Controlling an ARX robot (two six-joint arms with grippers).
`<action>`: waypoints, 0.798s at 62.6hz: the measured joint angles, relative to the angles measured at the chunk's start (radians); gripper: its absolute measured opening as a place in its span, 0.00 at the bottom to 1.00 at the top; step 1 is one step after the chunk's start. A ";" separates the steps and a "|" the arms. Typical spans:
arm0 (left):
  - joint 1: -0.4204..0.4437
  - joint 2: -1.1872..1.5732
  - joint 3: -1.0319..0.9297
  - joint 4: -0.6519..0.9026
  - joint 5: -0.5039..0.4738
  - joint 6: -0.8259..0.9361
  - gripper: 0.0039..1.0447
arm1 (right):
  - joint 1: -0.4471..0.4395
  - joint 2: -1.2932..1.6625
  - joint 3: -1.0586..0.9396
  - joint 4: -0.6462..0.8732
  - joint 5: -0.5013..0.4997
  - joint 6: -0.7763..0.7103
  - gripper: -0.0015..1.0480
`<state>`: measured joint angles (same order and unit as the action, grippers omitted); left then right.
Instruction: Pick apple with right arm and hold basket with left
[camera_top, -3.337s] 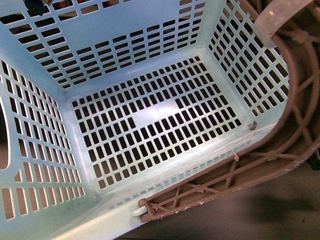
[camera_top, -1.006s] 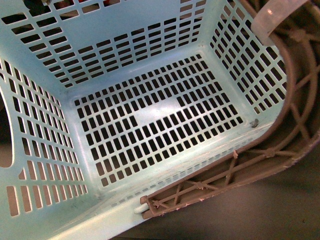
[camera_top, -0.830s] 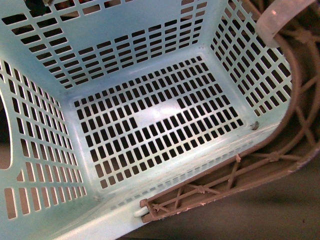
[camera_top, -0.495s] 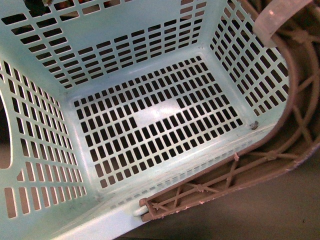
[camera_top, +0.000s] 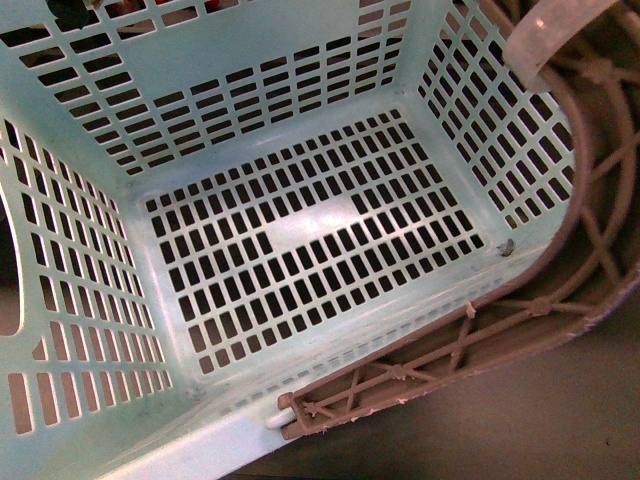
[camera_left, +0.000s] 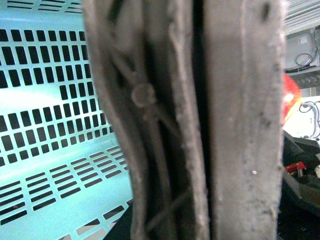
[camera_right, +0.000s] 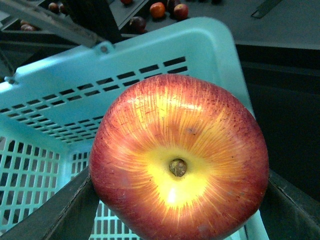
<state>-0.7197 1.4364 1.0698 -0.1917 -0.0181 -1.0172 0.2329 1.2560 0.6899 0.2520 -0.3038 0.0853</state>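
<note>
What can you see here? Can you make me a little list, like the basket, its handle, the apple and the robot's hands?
Basket: light turquoise, slotted walls and floor
Inside it: nothing, going by the front view
Handle: brown, ribbed, lying along the rim
Apple: red, yellow around the stem, with the rim behind it
Right gripper: shut on the fruit, one dark finger on each side
Left gripper: cannot tell; its camera mostly shows the brown ribs very close up
</note>
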 joint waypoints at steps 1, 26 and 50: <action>0.000 0.000 0.000 0.000 0.000 0.000 0.14 | 0.003 0.000 -0.002 -0.002 -0.001 -0.001 0.75; 0.000 0.000 0.000 0.000 0.001 0.000 0.14 | -0.033 -0.018 -0.009 0.034 0.055 -0.019 0.92; 0.000 0.002 0.000 0.000 0.002 0.003 0.14 | -0.271 -0.114 -0.093 0.088 0.211 0.025 0.92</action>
<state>-0.7193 1.4380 1.0695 -0.1917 -0.0166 -1.0142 -0.0380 1.1423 0.5964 0.3401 -0.0925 0.1104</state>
